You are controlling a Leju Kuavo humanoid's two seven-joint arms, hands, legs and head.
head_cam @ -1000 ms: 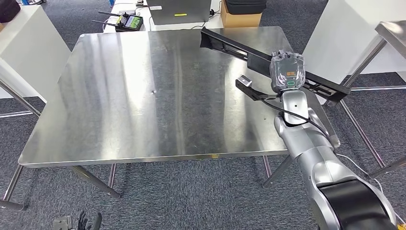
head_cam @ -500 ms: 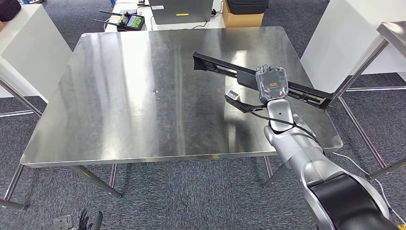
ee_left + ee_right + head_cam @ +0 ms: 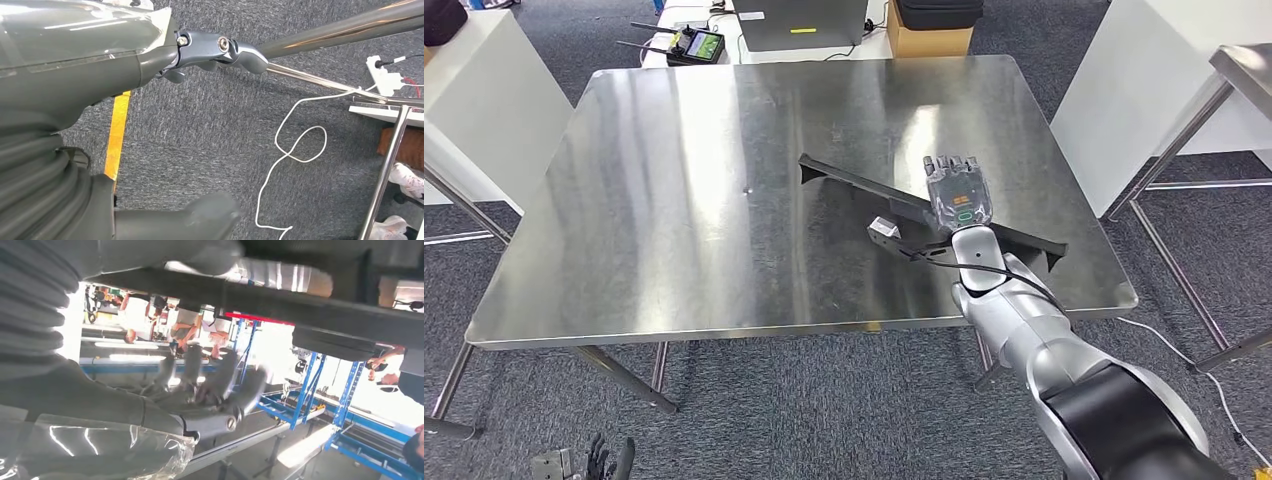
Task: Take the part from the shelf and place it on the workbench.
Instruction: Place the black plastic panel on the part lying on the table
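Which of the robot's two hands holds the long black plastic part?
The right hand, reaching over the shiny steel workbench, grips the long black part; the left hand hangs low near the carpet, holding nothing.

My steel workbench [image 3: 684, 200] stands on grey carpet [image 3: 824, 400]. The long black part [image 3: 864, 188] is held above it, slanting across the right half toward the right edge.

I see a controller [image 3: 698, 46], a laptop [image 3: 799, 22] and a box [image 3: 927, 40] beyond the table, white cable [image 3: 295, 150] on carpet.
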